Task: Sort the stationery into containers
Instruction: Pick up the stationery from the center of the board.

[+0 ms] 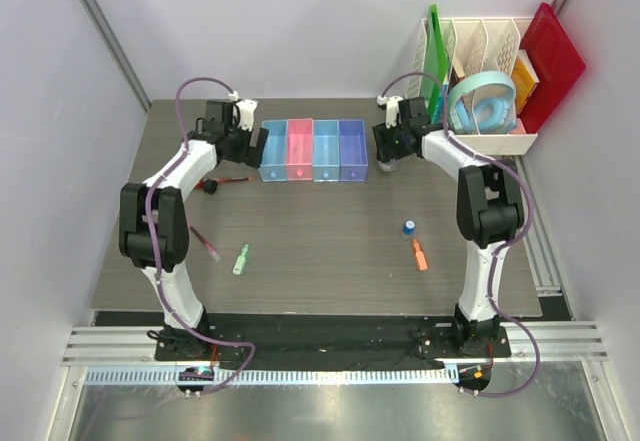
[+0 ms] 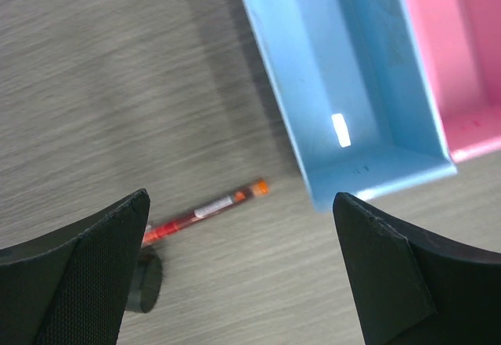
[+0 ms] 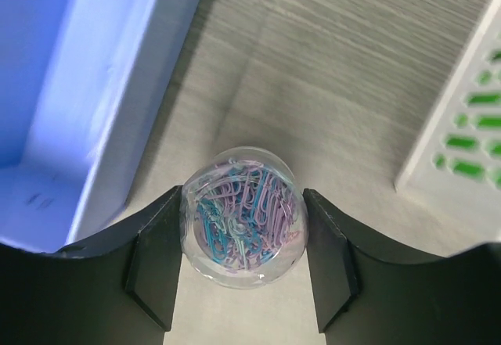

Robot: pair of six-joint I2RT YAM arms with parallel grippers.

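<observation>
"So, what should you watch with the right jaws?"

"Mostly the clear round tub point(image 3: 243, 220) of paper clips. It is held just above the worktop point(image 3: 337, 63), squarely between them. Its wall is smooth and curved, so with a light or off-centre pinch I think it could roll or squirt out ahead as you lift. The purple-blue bin point(image 3: 70, 87) stands just outside one pad and the white rack point(image 3: 462, 126) further off beyond the other, so a crooked swing might clip the bin's wall."

"How do they stand?"

"Roughly half spread, with both pads point(image 3: 156, 259) against the sides of the tub. They look to be pinching it, though I cannot tell how firmly."

"And your left jaws?"

"Spread as wide as they go, holding nothing. The dark red pen point(image 2: 207, 210) lies on the worktop just ahead of one pad. The light blue bin point(image 2: 329, 71) sits ahead of the other."
</observation>
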